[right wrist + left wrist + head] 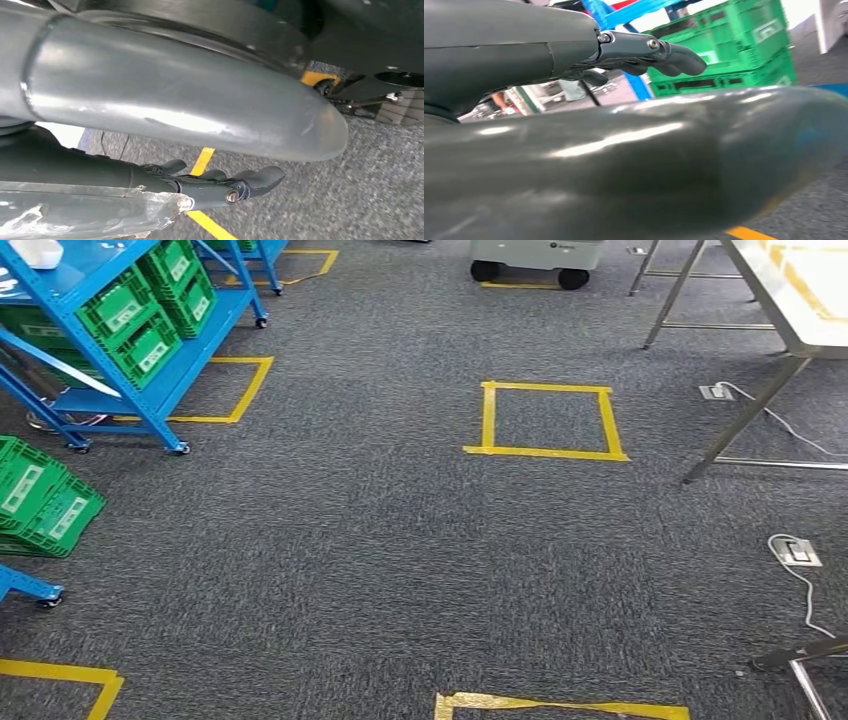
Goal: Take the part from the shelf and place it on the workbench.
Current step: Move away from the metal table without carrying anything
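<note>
Plainly the robot stands on grey carpet between the blue shelf at the left and the bench at the right, so the step in hand looks like walking and turning. Which way it should go depends on the part, and I cannot pick the part out anywhere. The shelf carries green crates, more green crates sit lower at the left edge, and a white object lies on the shelf's top level, too cropped to identify.

The left robot hand hangs with its fingers extended and slightly apart, nothing between them, green crates just beyond it. The right robot hand also has its fingers loosely apart and holds nothing, above a yellow tape line on the carpet.

With both hands empty, my judgement is that the pick is not yet done, so the sensible move is a turn toward the shelf. To do it well, use the yellow tape square as a guide for standing, keep clear of the shelf's castors and the cable near the bench legs, and stop square to the shelf before any arm rises.
</note>
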Action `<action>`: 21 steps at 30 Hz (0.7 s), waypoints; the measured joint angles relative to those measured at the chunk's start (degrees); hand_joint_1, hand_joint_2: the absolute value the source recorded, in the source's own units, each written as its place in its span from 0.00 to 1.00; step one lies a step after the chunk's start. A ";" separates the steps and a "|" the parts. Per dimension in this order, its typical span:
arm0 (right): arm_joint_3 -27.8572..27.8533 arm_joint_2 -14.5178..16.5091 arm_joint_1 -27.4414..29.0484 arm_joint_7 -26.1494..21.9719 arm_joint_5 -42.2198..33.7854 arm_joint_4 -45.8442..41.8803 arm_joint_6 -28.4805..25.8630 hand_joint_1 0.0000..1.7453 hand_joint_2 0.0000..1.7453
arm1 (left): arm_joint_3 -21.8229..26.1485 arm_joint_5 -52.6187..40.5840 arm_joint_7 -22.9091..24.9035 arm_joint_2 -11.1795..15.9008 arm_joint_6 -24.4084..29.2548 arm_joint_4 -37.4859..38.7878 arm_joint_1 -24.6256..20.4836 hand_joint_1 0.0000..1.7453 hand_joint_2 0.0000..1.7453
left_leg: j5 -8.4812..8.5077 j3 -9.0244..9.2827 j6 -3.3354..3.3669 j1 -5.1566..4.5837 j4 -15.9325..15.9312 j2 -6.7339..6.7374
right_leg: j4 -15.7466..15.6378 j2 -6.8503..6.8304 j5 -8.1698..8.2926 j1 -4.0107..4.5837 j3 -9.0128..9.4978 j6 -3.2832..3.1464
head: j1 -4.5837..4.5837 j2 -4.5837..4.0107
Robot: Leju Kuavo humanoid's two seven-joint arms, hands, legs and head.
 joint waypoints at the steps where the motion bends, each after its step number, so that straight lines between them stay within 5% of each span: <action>1: 0.01 -0.01 -0.05 0.04 0.00 0.01 -0.05 0.00 0.00 | -0.01 0.02 -0.01 -0.07 0.00 0.13 -0.15 0.00 0.00 | 1.22 2.01 0.00 -0.01 -3.63 1.37 | 0.28 -0.63 -0.27 0.12 -0.15 0.33 | -0.09 0.01; 3: 0.04 -0.03 -0.19 0.10 -0.01 0.02 -0.13 0.00 0.00 | -0.02 0.04 -0.02 -0.26 0.01 0.40 -0.37 0.00 0.00 | 1.90 3.93 0.69 -0.16 -7.33 2.84 | 0.67 -1.84 -0.77 0.45 -0.25 1.02 | 0.06 0.01; 5: 0.06 -0.03 -0.38 0.13 -0.02 0.02 -0.17 0.00 0.00 | -0.02 0.05 -0.02 -0.46 0.03 0.63 -0.19 0.00 0.00 | 1.87 3.81 1.77 -0.28 -7.60 1.55 | 0.72 -2.95 -1.05 0.42 0.15 1.52 | 0.31 0.00; 7: 0.07 -0.02 -0.52 0.14 -0.02 0.02 -0.19 0.00 0.00 | -0.01 0.05 -0.01 -0.60 0.04 0.78 0.01 0.00 0.00 | 2.15 3.69 2.49 -0.12 -7.68 0.31 | 2.23 -1.10 -2.41 0.09 -0.12 2.20 | 0.42 -0.01; 10: 0.08 -0.01 -0.27 0.16 -0.07 0.02 -0.20 0.00 0.00 | -0.02 0.05 0.01 -0.71 0.04 0.91 -0.28 0.00 0.00 | 2.59 3.26 3.29 0.07 -7.71 -1.77 | 12.43 3.72 -8.05 -0.29 -4.74 2.98 | 0.69 0.01; 12: 0.10 -0.01 -0.03 0.25 -0.16 0.02 -0.20 0.00 0.00 | -0.02 0.04 0.17 -0.85 0.04 1.02 -0.29 0.00 0.00 | 2.77 3.02 3.41 0.07 -7.70 -3.46 | 17.61 4.44 -9.49 -0.33 -7.46 3.02 | 0.76 0.01; 14: 0.11 -0.01 0.01 0.36 -0.21 0.02 -0.20 0.00 0.00 | -0.02 0.03 0.49 -1.04 0.04 1.20 -0.18 0.00 0.00 | 2.93 2.99 3.24 0.09 -7.69 -5.22 | 14.28 4.92 -6.55 -0.35 -6.22 2.72 | 0.76 0.01; 16: 0.14 -0.01 -0.05 0.40 -0.22 0.02 -0.20 0.00 0.00 | -0.02 0.01 0.86 -1.30 0.04 1.37 -0.20 0.00 0.00 | 3.11 2.88 2.86 0.08 -7.60 -6.92 | 6.14 7.54 -2.52 -0.54 -2.57 2.30 | 0.77 0.01; 18: 0.19 -0.01 -0.13 0.41 -0.21 0.02 -0.19 0.00 0.00 | -0.02 -0.01 1.10 -1.44 0.05 1.45 -0.22 0.00 0.00 | 3.37 2.57 2.29 0.05 -7.59 -8.31 | 1.57 9.52 -0.93 -0.66 -0.61 1.99 | 0.75 0.01; 21: 0.32 0.05 -0.32 0.46 -0.13 0.02 -0.16 0.00 0.00 | -0.03 -0.02 1.26 -1.57 0.07 1.68 0.31 0.00 0.00 | 3.78 1.96 1.19 0.20 -7.78 -9.31 | 0.98 7.96 -0.39 -0.56 -0.21 1.10 | 0.70 0.01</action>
